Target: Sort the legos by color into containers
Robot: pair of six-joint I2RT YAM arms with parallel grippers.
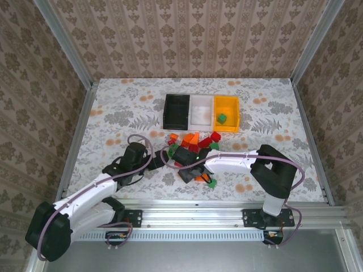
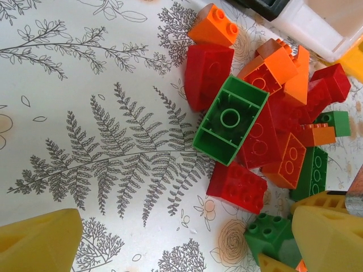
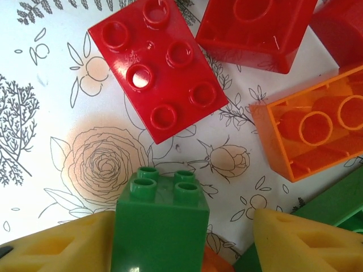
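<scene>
You have one table (image 1: 113, 122) with a flowered cloth. Two arms reach toward its middle, the left arm (image 1: 91, 192) and the right arm (image 1: 232, 161).

In the upper centre of the top view three containers stand in one row. The black container (image 1: 176, 111) is on the left, the white container (image 1: 202, 110) in the middle and the yellow container (image 1: 228, 107) on the right. One green lego (image 1: 222, 118) lies in the yellow one.

Just below the row, the legos (image 1: 193, 143) make one mixed heap at frame centre. The left wrist view shows at least four red, four orange and four green.

Your left gripper (image 2: 184, 221) stands wide, with only cloth between its fingers. Your right gripper (image 3: 182, 214) stands about half apart. One upright green brick (image 3: 160, 238) is between its fingers. It touches the lower-left finger and stays clear of the lower-right one.
</scene>
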